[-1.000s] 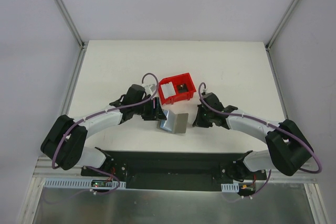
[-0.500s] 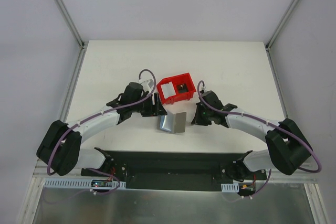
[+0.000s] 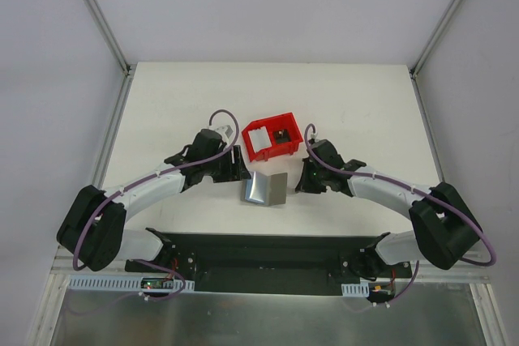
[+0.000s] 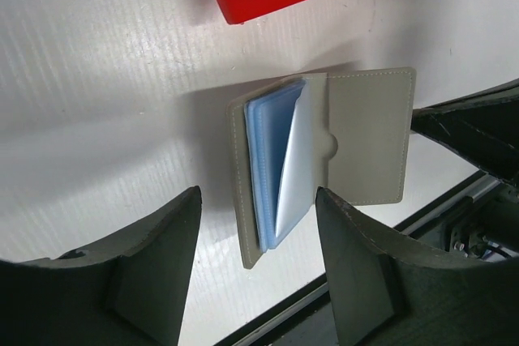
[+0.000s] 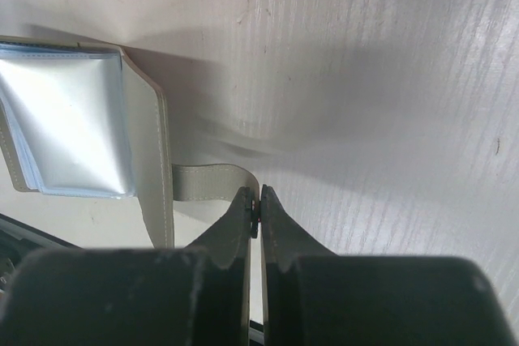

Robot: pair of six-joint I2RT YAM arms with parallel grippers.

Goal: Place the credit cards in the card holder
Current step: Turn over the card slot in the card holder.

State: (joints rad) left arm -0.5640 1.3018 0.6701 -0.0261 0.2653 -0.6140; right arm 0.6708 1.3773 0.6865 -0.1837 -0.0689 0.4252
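While the right gripper [image 5: 258, 200] anchors the card holder [image 4: 324, 160], nipped shut on its strap [image 5: 211, 182], the left gripper [image 4: 258, 228] hangs over it, jaws moderately wide, nothing between them.

Card holder lies open on the table [image 3: 178, 103], between the two arms and just in front of the red bin [image 4: 268, 2], with a gap between them. The cover is folded out to one side. On the other side is a stack of blue-tinted clear sleeves [image 4: 276, 168], top sleeve lifted. No card in any sleeve that I can see.

Step, as I read it: holder is opened and pinned, first card pick not yet done. Credit cards [image 3: 260, 143] sit in the red bin. A white one shows clearly from above, with something darker beside it; count unclear. Left wrist view only catches card edges at the top of the frame.

Next move, my guess: left arm goes to the bin, pinches one card by an edge and brings it to a sleeve mouth. A thin card down inside the bin is the awkward pick. The sleeve mouth looks floppy, so alignment needs care. If the right grip slips, the cover could swing shut.
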